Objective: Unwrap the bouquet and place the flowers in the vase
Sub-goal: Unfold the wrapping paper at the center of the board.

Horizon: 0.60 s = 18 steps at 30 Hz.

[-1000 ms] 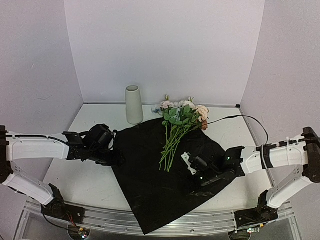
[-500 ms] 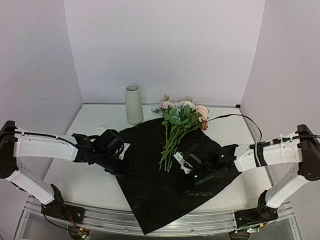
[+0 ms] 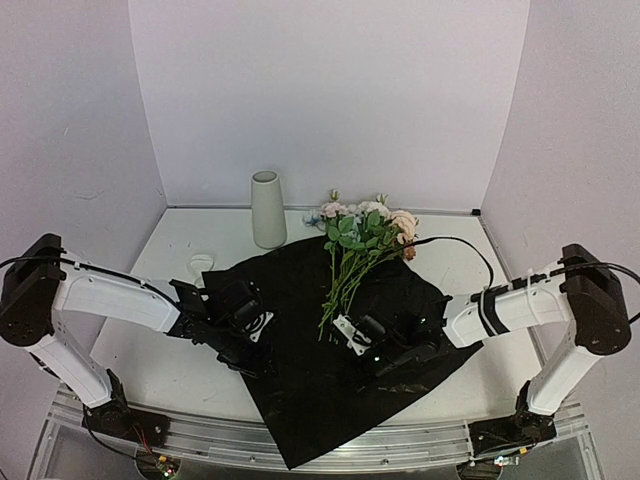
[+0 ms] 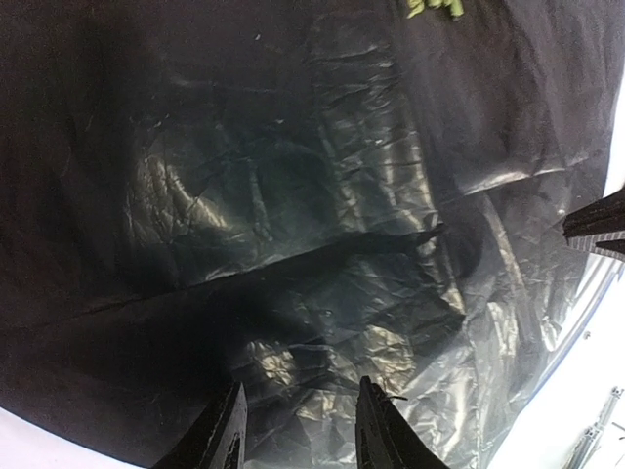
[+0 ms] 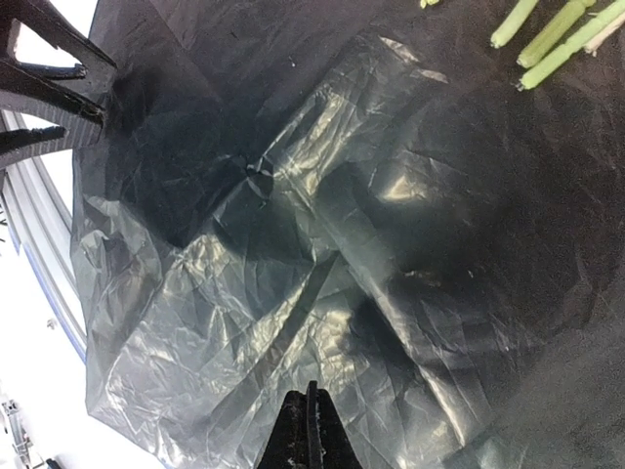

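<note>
Flowers (image 3: 350, 262) lie on black sheet (image 3: 300, 380), stems toward near worktop edge, blooms toward far edge. Left gripper (image 4: 300, 387) parted above sheet; right gripper (image 5: 311, 391) closed.

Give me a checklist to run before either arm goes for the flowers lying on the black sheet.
1. Black sheet spread open: ok.
2. Flowers lying on the sheet, touched by neither end effector: ok.
3. Vase upright behind the sheet, mouth unblocked: ok.
4. Left end effector open, nothing between its fingers: ok.
5. Right end effector open for a grasp: not ok, it is shut.
6. Stems free of any tie: cannot tell.
</note>
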Tool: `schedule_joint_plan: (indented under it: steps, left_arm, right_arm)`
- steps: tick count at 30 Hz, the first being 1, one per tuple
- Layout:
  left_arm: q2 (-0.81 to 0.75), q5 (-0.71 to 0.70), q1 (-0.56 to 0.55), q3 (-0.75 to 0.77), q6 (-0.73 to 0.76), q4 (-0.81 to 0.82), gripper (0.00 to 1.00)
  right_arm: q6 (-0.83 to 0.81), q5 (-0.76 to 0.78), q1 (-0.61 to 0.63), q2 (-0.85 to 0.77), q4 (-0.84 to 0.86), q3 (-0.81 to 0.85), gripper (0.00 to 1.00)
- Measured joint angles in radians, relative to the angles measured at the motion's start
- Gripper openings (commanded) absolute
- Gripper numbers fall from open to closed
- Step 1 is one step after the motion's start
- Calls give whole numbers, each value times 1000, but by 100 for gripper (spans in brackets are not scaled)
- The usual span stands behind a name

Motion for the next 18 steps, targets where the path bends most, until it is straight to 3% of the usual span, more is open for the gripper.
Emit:
schedule_joint_plan:
  steps: [18]
  left_arm:
    - [43, -65, -10, -1, -2, -62, 40]
  right_arm:
    - [9, 39, 0, 54, 8, -31, 0]
